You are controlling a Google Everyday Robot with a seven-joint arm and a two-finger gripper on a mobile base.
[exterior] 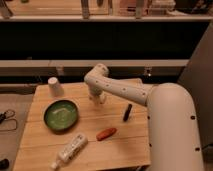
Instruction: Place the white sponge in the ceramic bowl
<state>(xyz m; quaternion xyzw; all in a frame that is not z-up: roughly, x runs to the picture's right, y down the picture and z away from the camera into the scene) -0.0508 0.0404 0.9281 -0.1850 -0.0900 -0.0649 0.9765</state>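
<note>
The white sponge is a small pale lump on the wooden table, right of the bowl. The ceramic bowl, green inside with a dark rim, sits on the left half of the table and looks empty. My gripper hangs down from the white arm's wrist and is right at the sponge's left side, still well above the tabletop. There is no contact between them yet.
A white cup stands upside down at the table's back left. A white tube lies at the front left. An orange-red object and a black marker lie right of the bowl. My white arm and body cover the right side.
</note>
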